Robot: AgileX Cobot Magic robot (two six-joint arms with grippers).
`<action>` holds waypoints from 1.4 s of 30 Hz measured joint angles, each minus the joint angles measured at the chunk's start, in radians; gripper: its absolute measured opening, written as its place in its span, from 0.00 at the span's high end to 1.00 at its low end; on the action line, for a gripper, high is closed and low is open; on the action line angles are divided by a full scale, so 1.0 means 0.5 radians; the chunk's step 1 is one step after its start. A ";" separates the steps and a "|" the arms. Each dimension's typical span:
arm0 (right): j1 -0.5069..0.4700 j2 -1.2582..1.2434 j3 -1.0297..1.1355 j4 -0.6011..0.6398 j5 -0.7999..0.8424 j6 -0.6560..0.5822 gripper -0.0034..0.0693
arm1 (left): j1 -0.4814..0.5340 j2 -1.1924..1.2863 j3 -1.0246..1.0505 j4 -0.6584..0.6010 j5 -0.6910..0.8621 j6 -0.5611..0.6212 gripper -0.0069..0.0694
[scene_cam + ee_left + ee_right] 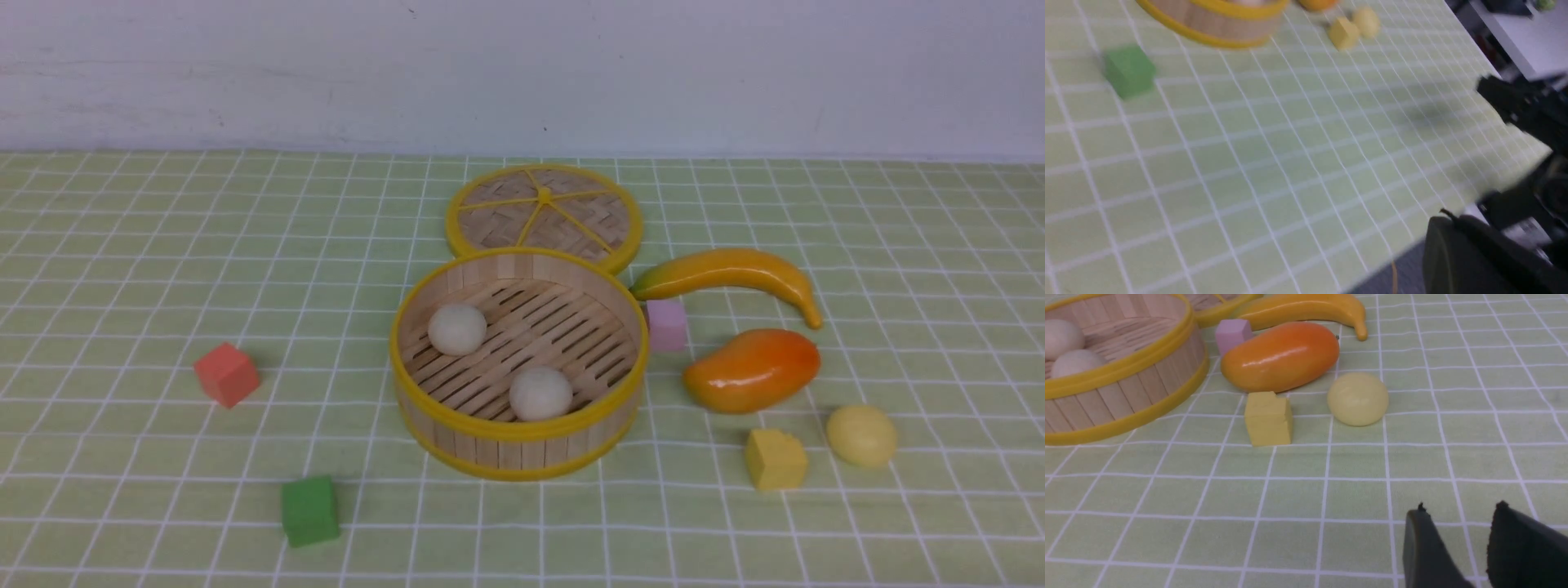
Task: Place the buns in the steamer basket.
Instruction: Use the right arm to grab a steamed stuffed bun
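Two cream buns [457, 329] sit in the steamer basket [522, 445], the yellow bun [861, 435] lies outside; right pincer [1461, 514] gapes empty, left pincer [1449, 237], blurred, seems closed.

Front view: the basket [522, 445] wall hides the near edge of the lid [543, 208] and one side of the pink cube [667, 325].

Left wrist view: the whole frame is smeared by blur. The top edge cuts the basket, so only its lower wall shows, and the mango [1316, 3] is a sliver there. The left gripper [1449, 232] is a dark mass cut off by the corner. I cannot name the blurred dark shapes [1523, 106] above it.

Right wrist view: the bottom edge cuts the right gripper [1461, 506], so I see only its finger ends. The left and top edges cut the basket. Its rim covers the lower part of the nearer bun. The banana [1298, 310] is clipped on top.
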 joint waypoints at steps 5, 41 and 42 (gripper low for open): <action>0.000 0.000 0.000 0.000 0.000 0.000 0.62 | 0.000 0.024 0.141 0.422 -0.537 -0.189 0.92; 0.000 0.000 0.000 0.000 0.000 0.000 0.62 | 1.120 -0.287 1.629 0.216 -1.505 0.300 0.88; 0.000 0.000 0.000 0.000 0.000 0.000 0.62 | 1.124 -0.287 1.629 0.242 -1.505 0.300 0.88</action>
